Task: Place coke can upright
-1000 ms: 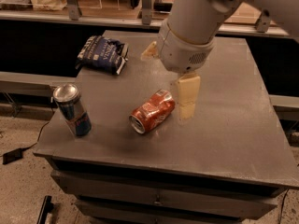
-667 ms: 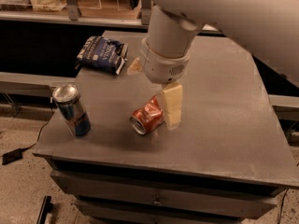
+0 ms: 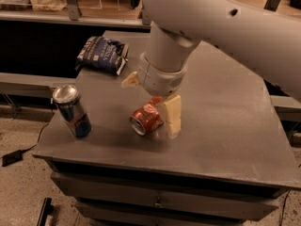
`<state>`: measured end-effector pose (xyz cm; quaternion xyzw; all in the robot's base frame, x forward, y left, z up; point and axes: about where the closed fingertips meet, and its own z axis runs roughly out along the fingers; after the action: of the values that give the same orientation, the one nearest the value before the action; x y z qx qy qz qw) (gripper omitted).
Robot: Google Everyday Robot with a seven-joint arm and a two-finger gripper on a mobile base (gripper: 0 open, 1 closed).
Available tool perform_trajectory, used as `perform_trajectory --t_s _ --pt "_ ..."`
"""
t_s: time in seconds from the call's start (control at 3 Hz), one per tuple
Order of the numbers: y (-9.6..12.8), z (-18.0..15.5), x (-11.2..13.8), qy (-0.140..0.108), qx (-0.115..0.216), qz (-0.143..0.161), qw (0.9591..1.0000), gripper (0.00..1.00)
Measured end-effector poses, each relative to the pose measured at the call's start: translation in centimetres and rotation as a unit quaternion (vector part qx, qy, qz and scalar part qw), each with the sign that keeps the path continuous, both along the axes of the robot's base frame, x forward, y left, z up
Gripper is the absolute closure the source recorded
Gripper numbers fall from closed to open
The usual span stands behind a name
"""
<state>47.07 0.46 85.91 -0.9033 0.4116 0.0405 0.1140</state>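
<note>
The coke can [image 3: 146, 118], red with a silver top, lies on its side near the front middle of the dark table [image 3: 225, 126], its top facing front-left. My gripper [image 3: 151, 99] hangs directly over it, open. One cream finger [image 3: 172, 116] stands against the can's right side, a little above the table. The other finger [image 3: 130, 80] shows behind and to the left of the can. The wrist hides the can's rear end. The can rests on the table, not lifted.
A taller blue-and-silver can [image 3: 71, 110] stands upright near the table's front-left corner. A dark blue snack bag [image 3: 102, 54] lies at the back left. The table's front edge runs just below the cans. Shelving and a rail stand behind the table.
The arm has swung left and lowered over the coke can. The right finger went from beside the can's far end to alongside its body. The can has barely moved.
</note>
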Motion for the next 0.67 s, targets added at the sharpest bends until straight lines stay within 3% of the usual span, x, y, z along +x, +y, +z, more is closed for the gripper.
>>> perform_trajectory --t_s 0.33,0.67 --pt "0.2 -1.1 -0.9 -0.005 -0.011 0.020 0.9997 0.01" --pt "0.3 -2.3 -1.4 -0.013 -0.032 0.030 0.9989 0.19"
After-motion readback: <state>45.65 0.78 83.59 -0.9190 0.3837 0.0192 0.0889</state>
